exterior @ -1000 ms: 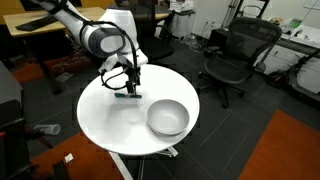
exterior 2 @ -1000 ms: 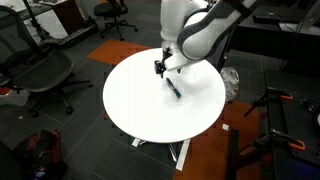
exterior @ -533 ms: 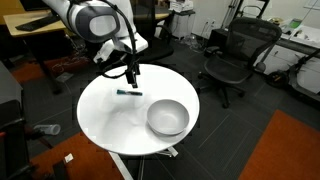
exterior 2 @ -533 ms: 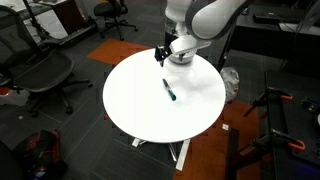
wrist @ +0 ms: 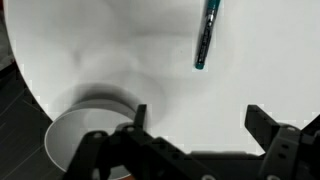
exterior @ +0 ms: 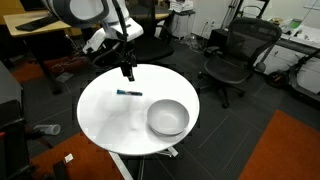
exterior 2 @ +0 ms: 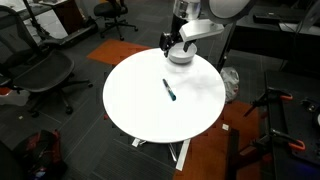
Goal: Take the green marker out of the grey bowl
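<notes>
Placement: green marker point(wrist: 207, 35) flat on table point(wrist: 100, 40), upper right of wrist view, apart from grey bowl point(wrist: 70, 135) lower left | gripper point(wrist: 197, 115) fingers spread, empty | judged: rise straight, avoid nudging marker.

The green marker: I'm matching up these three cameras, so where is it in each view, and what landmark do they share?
In an exterior view: the green marker lies left of the picture's centre.
In an exterior view: it lies at the picture's centre.
Wrist view: upper right, running top to bottom.
Shared landmark: the round white table it lies on.
</notes>
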You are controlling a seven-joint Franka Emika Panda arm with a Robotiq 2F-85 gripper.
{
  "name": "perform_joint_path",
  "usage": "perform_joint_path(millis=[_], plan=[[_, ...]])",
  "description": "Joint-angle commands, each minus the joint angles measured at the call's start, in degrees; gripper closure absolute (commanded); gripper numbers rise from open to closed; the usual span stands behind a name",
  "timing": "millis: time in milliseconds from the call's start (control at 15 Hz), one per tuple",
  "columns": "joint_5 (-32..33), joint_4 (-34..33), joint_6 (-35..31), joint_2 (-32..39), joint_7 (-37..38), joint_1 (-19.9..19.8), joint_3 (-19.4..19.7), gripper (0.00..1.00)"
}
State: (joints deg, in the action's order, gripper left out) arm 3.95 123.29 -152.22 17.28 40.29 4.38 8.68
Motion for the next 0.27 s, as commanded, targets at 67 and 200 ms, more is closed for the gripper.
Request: perform_joint_path(millis=[67,200], plan=[[-0.13,0.44,0.08,-0.56,-0.71,-0.16,-0.01,0.00],[-0.12,0.60,0.08,-0.62,-0.72,-0.17,-0.02,0.00]])
